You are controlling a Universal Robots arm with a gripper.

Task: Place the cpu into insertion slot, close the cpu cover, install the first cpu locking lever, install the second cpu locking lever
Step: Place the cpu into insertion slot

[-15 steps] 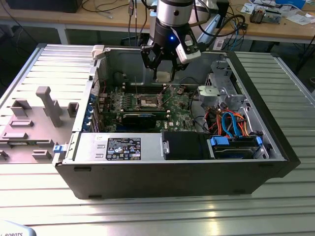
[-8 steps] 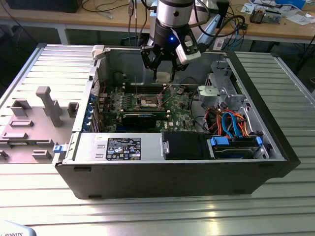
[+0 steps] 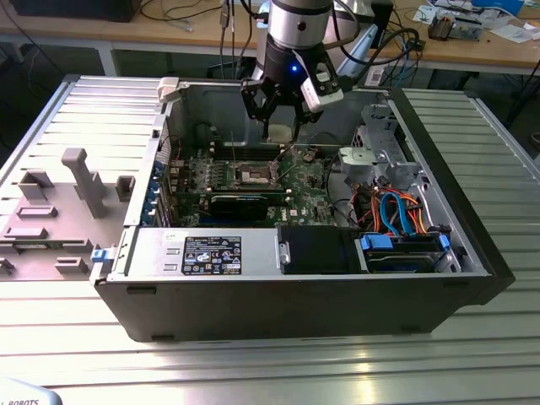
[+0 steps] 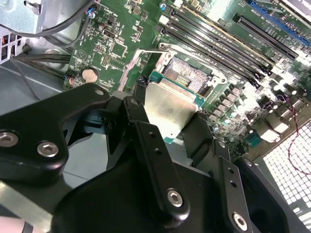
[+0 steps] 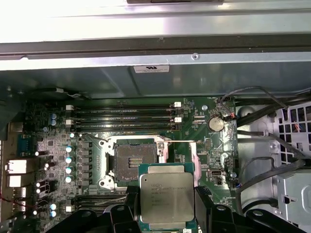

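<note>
1. The first step looked to be in hand, placing the cpu. The insertion slot (image 5: 135, 161) lay bare just beyond and below the fingertips, not touching the cpu.
2. The cpu (image 5: 166, 196) hung between the fingers, metal top up. Seating it would call for squaring it over the recess.
3. The gripper (image 3: 274, 110) was clamped on the cpu's opposite edges, its jaws parted only that wide.

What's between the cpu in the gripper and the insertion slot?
Nothing. In the first wrist view the cpu, clamped in the gripper, hangs beside the open insertion slot, and the stretch between them is bare.
</note>
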